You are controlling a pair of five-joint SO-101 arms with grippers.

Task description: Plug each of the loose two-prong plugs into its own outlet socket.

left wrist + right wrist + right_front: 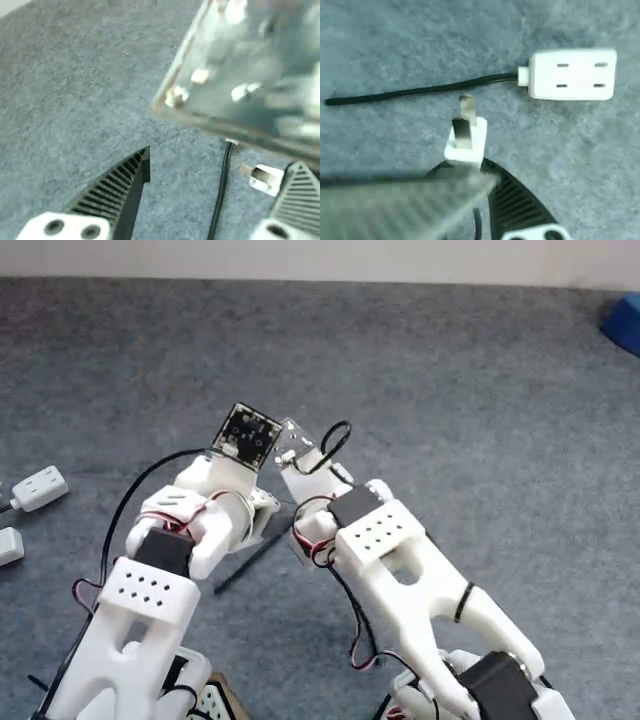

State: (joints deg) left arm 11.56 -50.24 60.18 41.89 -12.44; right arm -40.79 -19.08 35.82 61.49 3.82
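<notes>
A white two-prong plug (466, 136) sits at the tip of my right gripper (470, 165), which is shut on it. Its prongs point toward a white outlet block (572, 74) lying a short way ahead on the grey carpet, with a black cable (420, 92) trailing from the block. My left gripper (222, 160) hovers open over the carpet. A white plug (262, 177) shows just inside one of its ribbed fingers (297, 187), beside a black cable (220, 195). In the high view both arms meet mid-carpet, right gripper (300, 458) beside the left arm's camera board (250, 435).
A second white outlet block (40, 487) lies at the far left of the carpet, with another white block (8, 545) at the very edge. A black cable (250, 560) runs under the arms. A blue object (625, 325) sits at the back right.
</notes>
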